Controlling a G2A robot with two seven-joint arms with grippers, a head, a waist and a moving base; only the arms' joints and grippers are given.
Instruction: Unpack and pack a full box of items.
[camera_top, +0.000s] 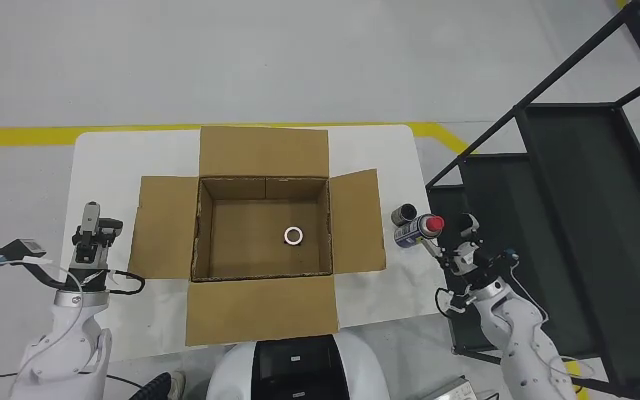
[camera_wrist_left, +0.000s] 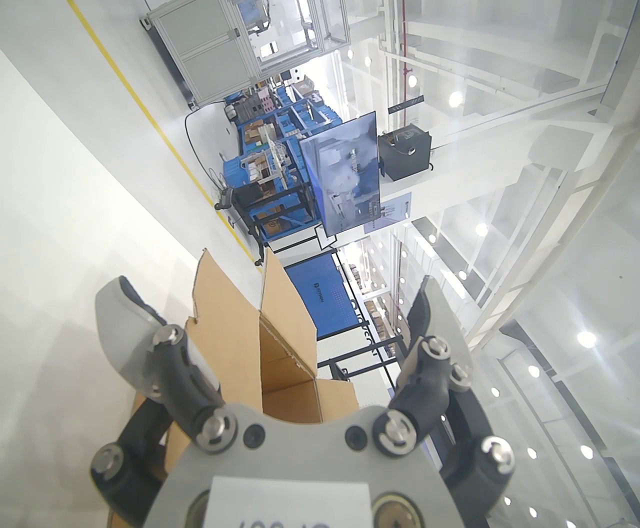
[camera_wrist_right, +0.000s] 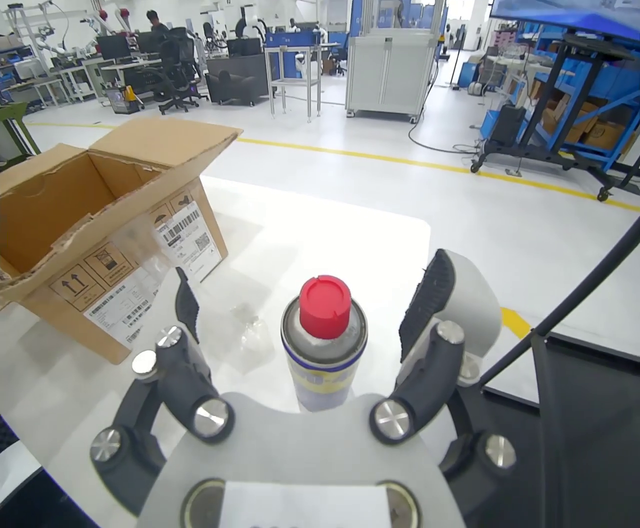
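An open cardboard box stands mid-table with all flaps spread; a small tape roll lies on its floor. Right of the box, near the table's edge, a spray can with a red cap stands on the table. In the right wrist view the can stands upright between the open fingers of my right gripper, not squeezed. My right gripper sits just right of the can. My left gripper hovers left of the box, open and holding nothing, with the box's flaps ahead of it.
The white table has bare room left of and behind the box. A black metal rack stands close against the table's right side. A scrap of clear plastic lies between the can and the box.
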